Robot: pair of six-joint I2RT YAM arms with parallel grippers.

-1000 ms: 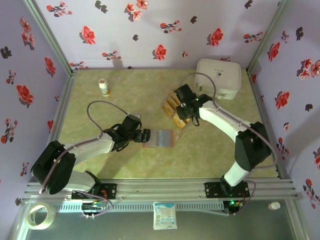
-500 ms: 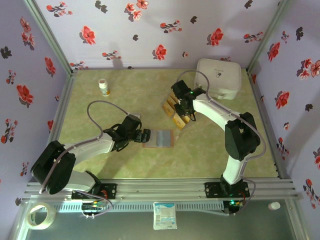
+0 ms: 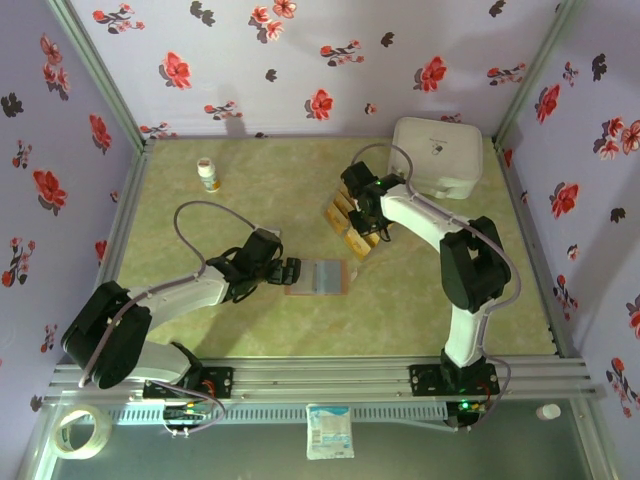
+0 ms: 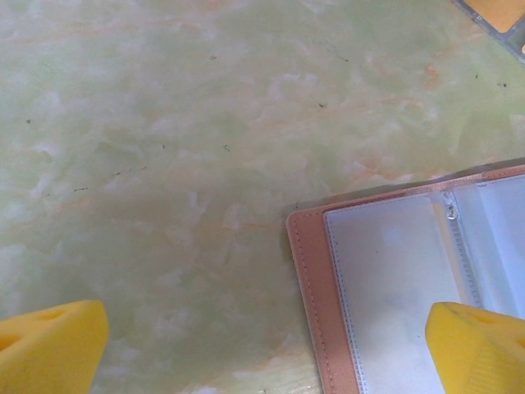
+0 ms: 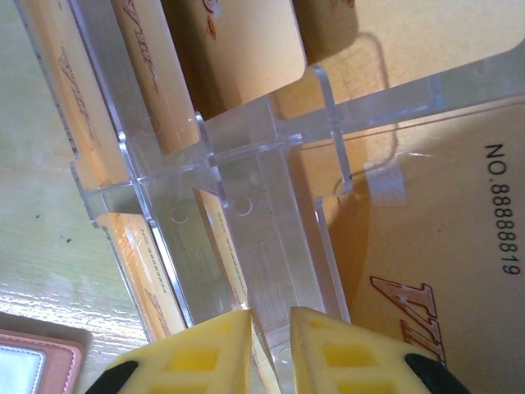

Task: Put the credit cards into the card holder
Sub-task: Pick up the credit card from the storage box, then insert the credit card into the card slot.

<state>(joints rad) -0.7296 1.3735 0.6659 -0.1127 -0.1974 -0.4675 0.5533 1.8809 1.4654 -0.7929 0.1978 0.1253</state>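
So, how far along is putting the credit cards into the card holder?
Done: the card holder lies open, visible sleeves empty. In hand: the right gripper sits nearly closed around a credit card standing in the clear rack. Left: all cards sit racked, none in the holder.

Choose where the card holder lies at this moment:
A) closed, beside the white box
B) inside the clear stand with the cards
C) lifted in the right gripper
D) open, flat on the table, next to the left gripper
D: the card holder lies spread open on the table, clear pockets facing up, just beside the left gripper.
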